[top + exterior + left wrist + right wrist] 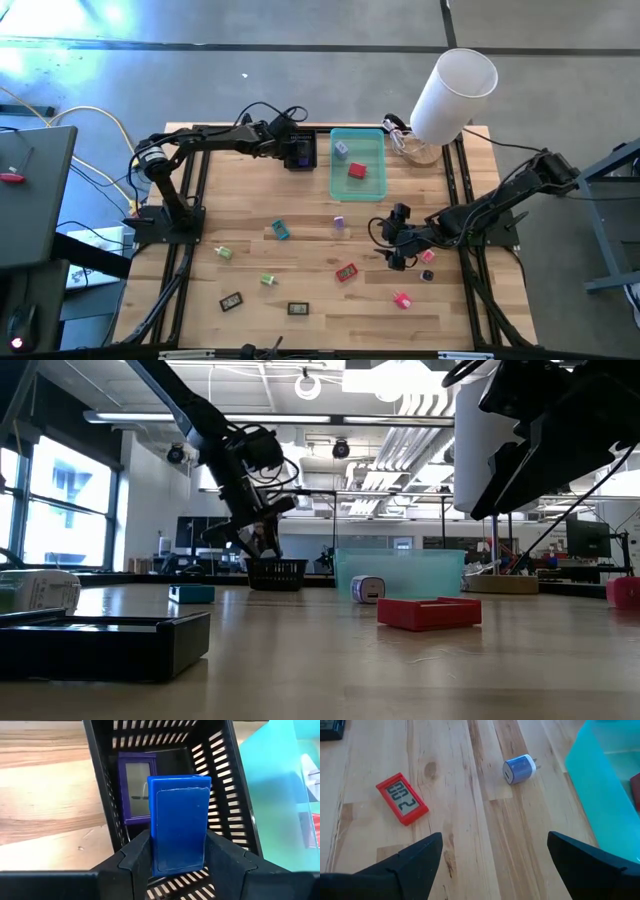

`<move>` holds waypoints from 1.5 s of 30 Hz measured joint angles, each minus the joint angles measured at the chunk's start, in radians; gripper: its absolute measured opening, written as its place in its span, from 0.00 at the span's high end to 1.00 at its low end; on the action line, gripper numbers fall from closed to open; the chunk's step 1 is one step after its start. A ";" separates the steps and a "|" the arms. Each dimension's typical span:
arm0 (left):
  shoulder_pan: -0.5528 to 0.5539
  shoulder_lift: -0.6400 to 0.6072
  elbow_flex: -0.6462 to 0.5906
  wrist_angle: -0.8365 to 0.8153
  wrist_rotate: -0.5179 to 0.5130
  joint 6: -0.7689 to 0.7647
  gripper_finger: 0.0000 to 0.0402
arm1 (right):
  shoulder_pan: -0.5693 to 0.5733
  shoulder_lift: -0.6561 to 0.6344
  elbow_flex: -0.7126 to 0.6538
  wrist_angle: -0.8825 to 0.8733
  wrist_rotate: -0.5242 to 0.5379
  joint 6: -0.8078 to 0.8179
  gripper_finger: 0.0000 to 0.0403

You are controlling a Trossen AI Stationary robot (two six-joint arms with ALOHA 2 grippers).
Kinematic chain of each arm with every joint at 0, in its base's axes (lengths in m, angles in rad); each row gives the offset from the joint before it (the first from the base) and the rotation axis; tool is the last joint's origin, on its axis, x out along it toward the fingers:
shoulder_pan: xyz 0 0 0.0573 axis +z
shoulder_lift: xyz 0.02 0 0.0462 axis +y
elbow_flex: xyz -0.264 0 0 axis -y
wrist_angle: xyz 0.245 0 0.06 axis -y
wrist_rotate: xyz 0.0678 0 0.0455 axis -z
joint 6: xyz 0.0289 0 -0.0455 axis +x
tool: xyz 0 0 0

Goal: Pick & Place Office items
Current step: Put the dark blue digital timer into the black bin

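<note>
On the near part of the desk loose office items lie scattered: two small black pieces near the front edge, a green one, a pink one, and a red clock with a grey display lying flat. Just beyond that, at mid-desk, the right claw hovers with its fingers spread wide and nothing between them; its wrist view shows the red clock ahead to one side and a small blue charger cube ahead to the other, both apart from the fingers, the clock's long axis running slantwise to the gap between them. The right arm is plainly the nearer one to both pieces, so a pick of either looks like its job. Farther back sits the translucent teal tray, already holding a red piece and a pale one. At the far edge the left claw is clamped on a blue rectangular piece, held upright over the small black slotted tray. A purple clock already lies inside it.
</note>
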 joint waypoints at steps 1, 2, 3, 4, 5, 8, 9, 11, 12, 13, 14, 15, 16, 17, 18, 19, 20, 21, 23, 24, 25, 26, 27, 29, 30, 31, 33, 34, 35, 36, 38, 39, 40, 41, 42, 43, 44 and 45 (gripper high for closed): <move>0.000 0.000 0.000 0.001 0.002 -0.001 0.61 | 0.000 0.000 0.000 0.000 -0.001 0.000 0.13; 0.000 0.000 0.000 0.000 0.010 -0.001 0.61 | 0.000 0.000 0.000 0.000 -0.001 0.000 0.13; 0.000 0.000 0.000 0.001 0.023 -0.001 0.61 | 0.000 0.000 0.000 0.000 -0.001 0.000 0.13; 0.000 0.000 0.000 0.002 0.039 -0.001 0.61 | 0.000 0.000 0.000 0.000 -0.001 0.000 0.13; 0.000 0.000 0.000 0.005 0.052 -0.001 0.61 | 0.000 0.000 0.000 0.000 -0.001 0.000 0.13; 0.000 0.000 0.000 0.010 0.057 0.000 0.61 | 0.000 0.000 0.000 0.000 -0.001 0.000 0.13; 0.000 0.000 0.000 0.014 0.058 0.006 0.61 | 0.000 0.000 0.000 0.000 -0.001 0.000 0.13; 0.000 0.000 0.000 0.024 0.059 0.014 0.61 | 0.000 0.000 0.000 0.000 -0.001 -0.001 0.13; 0.000 0.000 0.000 0.028 0.059 0.014 0.61 | 0.000 0.000 0.000 0.000 -0.001 -0.001 0.13; 0.000 0.000 0.000 0.032 0.059 0.014 0.61 | 0.000 0.000 0.000 0.000 -0.001 -0.001 0.13; 0.000 0.000 0.000 0.035 0.059 0.013 0.61 | 0.000 0.000 0.000 0.000 -0.001 -0.001 0.13; 0.000 0.000 0.000 0.038 0.059 0.010 0.61 | 0.000 0.000 0.000 0.000 -0.001 -0.001 0.13; 0.000 0.000 0.000 0.040 0.059 0.010 0.61 | 0.000 0.000 0.000 0.000 -0.001 -0.001 0.13; 0.000 0.000 0.000 0.042 0.064 0.010 0.61 | 0.000 0.000 0.000 0.000 -0.001 -0.001 0.13; 0.000 0.000 0.000 0.043 0.069 0.010 0.61 | 0.000 0.000 -0.003 0.003 -0.001 -0.001 0.13; 0.000 0.000 0.000 0.044 0.075 0.010 0.61 | 0.000 0.000 -0.007 0.004 -0.001 -0.001 0.13; 0.000 0.000 0.000 0.044 0.078 0.011 0.61 | 0.000 0.000 -0.015 0.005 0.000 -0.001 0.13; 0.000 0.000 0.000 0.044 0.081 0.014 0.61 | 0.000 0.000 -0.023 0.002 0.001 -0.001 0.13; 0.000 0.000 0.000 0.044 0.083 0.011 0.61 | 0.000 0.000 -0.042 0.004 0.002 -0.001 0.13; 0.000 0.000 0.000 0.044 0.084 0.007 0.61 | 0.000 0.000 -0.050 0.010 0.002 0.001 0.13; 0.000 0.000 0.000 0.044 0.084 0.003 0.61 | 0.000 0.000 -0.056 0.011 0.002 0.005 0.13; 0.000 0.000 0.000 0.044 0.085 0.002 0.61 | 0.000 0.000 -0.065 0.019 0.002 0.007 0.13; 0.000 0.000 0.000 0.044 0.085 0.002 0.61 | 0.000 0.000 -0.071 0.026 0.002 0.007 0.13; 0.000 0.000 0.000 0.044 0.090 -0.001 0.61 | 0.000 0.000 -0.083 0.049 0.001 0.007 0.13; 0.000 0.000 0.000 0.044 0.102 -0.002 0.61 | 0.000 0.000 -0.085 0.054 0.000 0.006 0.13; 0.000 0.000 0.000 0.045 0.116 -0.003 0.61 | 0.000 0.000 -0.087 0.055 -0.001 0.007 0.13; 0.000 -0.001 0.000 0.051 0.135 -0.004 0.61 | 0.000 0.000 -0.089 0.055 -0.001 0.006 0.13; 0.000 -0.001 0.000 0.051 0.136 -0.002 0.61 | 0.000 0.000 -0.089 0.054 -0.001 0.006 0.13; 0.000 -0.001 0.000 0.051 0.136 -0.002 0.60 | 0.000 0.000 -0.089 0.055 -0.001 0.006 0.13; 0.000 -0.001 0.000 0.051 0.137 -0.002 0.59 | 0.000 0.000 -0.089 0.055 -0.001 0.004 0.13; 0.000 -0.001 0.000 0.051 0.138 -0.001 0.57 | 0.000 0.000 -0.089 0.055 -0.001 0.000 0.13; 0.000 -0.001 0.000 0.051 0.138 -0.001 0.56 | 0.000 0.000 -0.089 0.055 -0.001 0.000 0.13; 0.000 -0.001 0.000 0.051 0.138 0.002 0.55 | 0.000 0.000 -0.089 0.055 -0.001 0.000 0.13; 0.000 -0.001 0.000 0.051 0.138 0.007 0.54 | 0.000 0.000 -0.089 0.055 -0.001 0.000 0.13; 0.000 -0.001 0.000 0.052 0.137 0.011 0.53 | 0.000 0.000 -0.089 0.055 -0.001 0.000 0.13; 0.000 -0.001 0.000 0.052 0.137 0.010 0.52 | 0.000 0.000 -0.089 0.055 -0.001 0.000 0.13; 0.000 -0.001 0.000 0.052 0.137 0.003 0.51 | 0.000 0.000 -0.089 0.055 -0.001 0.000 0.13; 0.000 -0.001 0.000 0.053 0.134 -0.005 0.50 | 0.000 0.000 -0.089 0.055 -0.001 0.000 0.13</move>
